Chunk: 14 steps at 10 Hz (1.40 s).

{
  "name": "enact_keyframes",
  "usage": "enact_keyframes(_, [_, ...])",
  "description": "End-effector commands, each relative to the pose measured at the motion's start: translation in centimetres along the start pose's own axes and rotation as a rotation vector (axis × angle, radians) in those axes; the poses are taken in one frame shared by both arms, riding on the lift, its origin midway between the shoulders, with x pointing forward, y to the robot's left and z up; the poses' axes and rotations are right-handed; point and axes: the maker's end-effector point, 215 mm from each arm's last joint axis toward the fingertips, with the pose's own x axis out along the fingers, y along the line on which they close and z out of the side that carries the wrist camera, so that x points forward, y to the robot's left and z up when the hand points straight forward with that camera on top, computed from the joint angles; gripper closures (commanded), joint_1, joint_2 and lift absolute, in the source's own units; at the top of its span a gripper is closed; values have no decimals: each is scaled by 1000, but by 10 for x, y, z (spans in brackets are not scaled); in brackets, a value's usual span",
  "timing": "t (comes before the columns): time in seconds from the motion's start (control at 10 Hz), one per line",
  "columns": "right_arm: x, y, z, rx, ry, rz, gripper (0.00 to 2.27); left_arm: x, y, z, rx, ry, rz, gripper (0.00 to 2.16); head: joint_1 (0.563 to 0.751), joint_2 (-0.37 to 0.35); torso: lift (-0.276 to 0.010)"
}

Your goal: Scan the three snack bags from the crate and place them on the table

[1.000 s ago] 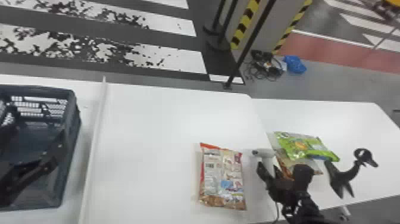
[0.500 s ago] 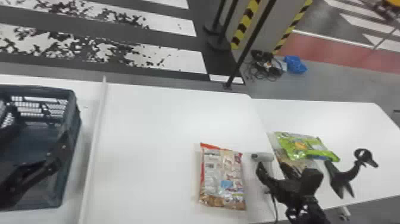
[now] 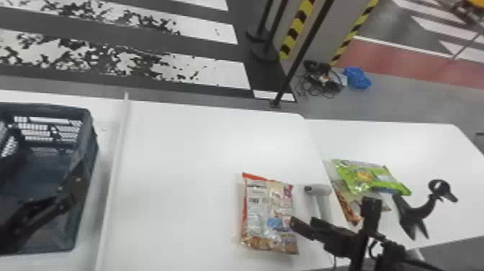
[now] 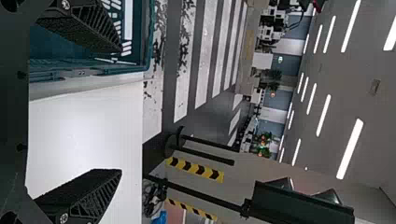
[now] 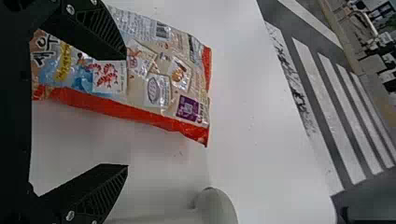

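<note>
The right gripper (image 3: 331,212) has shifted leftward from beside the round-headed scanner (image 3: 320,190) toward a crinkled, glossy, red-edged snack bag (image 3: 268,216) lying flat on the smooth white table (image 3: 180,180), its ribbed black fingers spread wide and empty. A shiny green bag (image 3: 367,176) overlaps a third bag (image 3: 347,205) at right. The left gripper (image 3: 77,180), also wide, hangs near the slotted plastic crate (image 3: 86,140).
</note>
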Motion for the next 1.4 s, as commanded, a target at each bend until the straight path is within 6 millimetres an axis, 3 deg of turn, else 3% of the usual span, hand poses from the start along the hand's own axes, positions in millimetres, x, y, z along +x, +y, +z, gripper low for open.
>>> enact_keyframes(0.0, [9,9,-11,33,105,16,110,-3,3,-1,3,2,5,80,695,-350,-37])
enact_keyframes(0.3, [32,24,-18,28,149,47,113,-4,7,2,7,-4,10,80,695,-311,-37])
enact_keyframes(0.4, [37,33,-20,22,159,87,562,-5,7,1,7,-2,9,80,695,-304,-37])
enact_keyframes(0.5, [40,35,-22,2,167,87,2165,-4,7,1,5,-3,10,80,695,-285,-37])
enact_keyframes(0.9, [31,56,4,-46,51,174,2219,-3,11,-5,3,8,17,80,695,-251,-37])
enact_keyframes(1.1, [23,79,13,-26,64,226,2219,0,14,-13,0,21,18,80,695,-241,-37])
enact_keyframes(1.3, [11,98,47,37,-12,293,2219,0,12,-15,-4,22,15,80,695,-212,-37])
